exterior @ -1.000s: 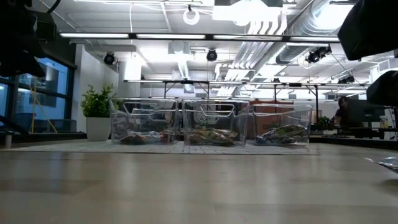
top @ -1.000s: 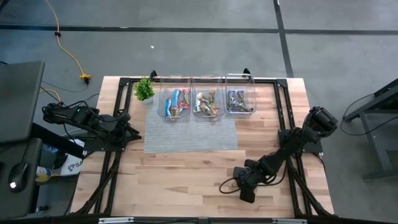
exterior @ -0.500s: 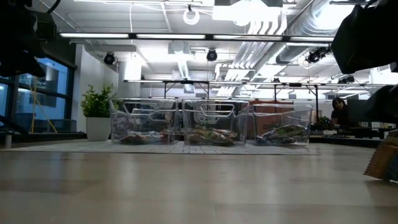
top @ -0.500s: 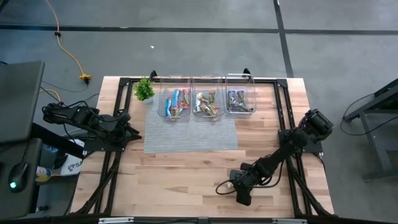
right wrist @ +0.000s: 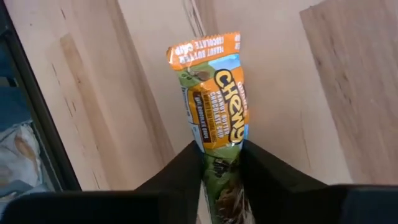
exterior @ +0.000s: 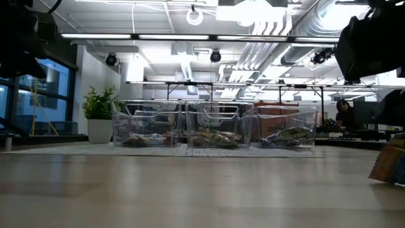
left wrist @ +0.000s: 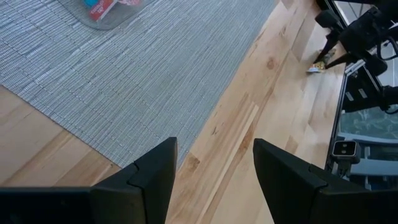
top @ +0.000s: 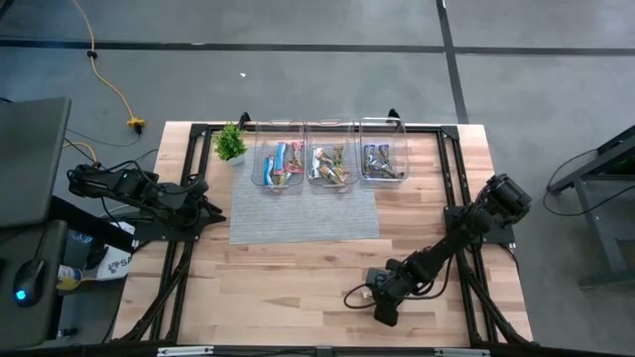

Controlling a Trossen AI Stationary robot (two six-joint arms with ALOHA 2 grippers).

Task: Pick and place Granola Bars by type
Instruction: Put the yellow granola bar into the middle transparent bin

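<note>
Left gripper (left wrist: 211, 180) was parked at the table's left side, fingers spread, nothing between them; grey mat (left wrist: 124, 81) lay directly ahead of it, with bare wood open beyond the mat edge.

Three clear bins (top: 331, 159) were seen in a row at the far edge of the mat, well ahead of both grippers, sorted bars inside.

Right gripper (right wrist: 221, 165) was low over the near right part of the table (top: 298, 288), fingers pinched on one green/orange granola bar (right wrist: 214, 118). Bar long axis ran straight out from the fingers; the orange crimped end pointed away from the gripper, the other end was hidden between the fingers. Dark table-frame rail (right wrist: 31, 99) ran alongside, near the bar. Bare wood lay open on the bar's other side.
</note>
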